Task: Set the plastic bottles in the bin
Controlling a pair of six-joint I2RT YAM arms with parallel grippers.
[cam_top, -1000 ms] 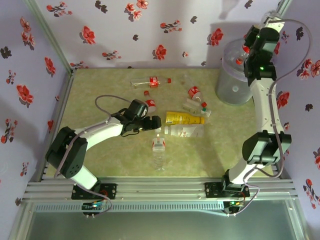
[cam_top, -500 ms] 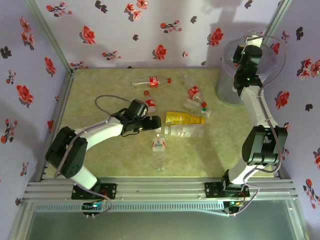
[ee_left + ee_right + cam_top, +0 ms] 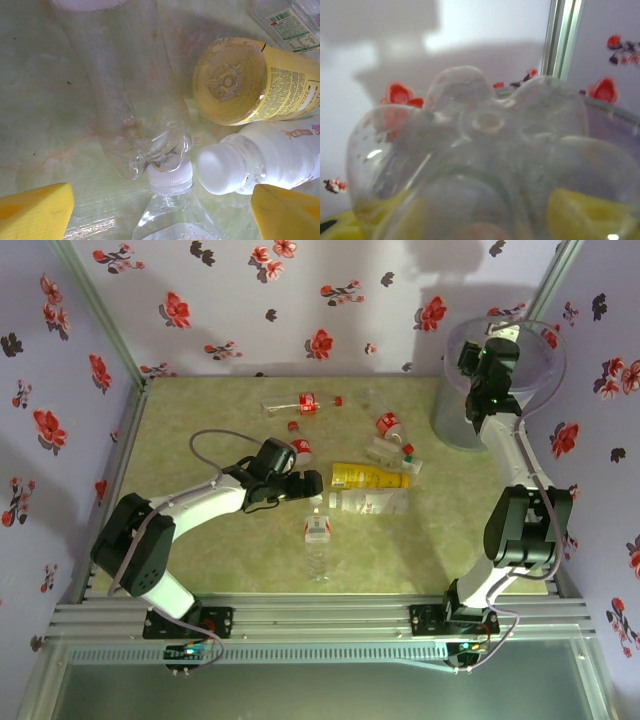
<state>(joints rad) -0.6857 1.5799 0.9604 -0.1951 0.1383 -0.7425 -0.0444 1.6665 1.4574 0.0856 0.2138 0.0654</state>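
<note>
Several plastic bottles lie mid-table: a yellow-labelled one (image 3: 368, 477), a white-labelled one (image 3: 370, 502), a red-labelled clear one (image 3: 317, 540) and another at the back (image 3: 300, 403). My left gripper (image 3: 310, 485) hovers open just left of them. In its wrist view the yellow pads (image 3: 35, 210) flank a white-capped bottle neck (image 3: 170, 180) without touching it, and a crumpled clear bottle (image 3: 130, 100) lies beyond. My right gripper (image 3: 492, 345) is above the bin (image 3: 470, 410). A clear bottle (image 3: 480, 150) sits between its fingers (image 3: 590, 215), base outward; the grip is unclear.
More small bottles, one red-labelled (image 3: 388, 425) and one red-capped (image 3: 392, 455), lie between the pile and the bin. Floral walls close the table at the back and sides. A metal post (image 3: 562, 40) stands beside the bin.
The right arm has lowered its bottle over the bin's mouth. The left arm and the bottles on the table have not moved.
</note>
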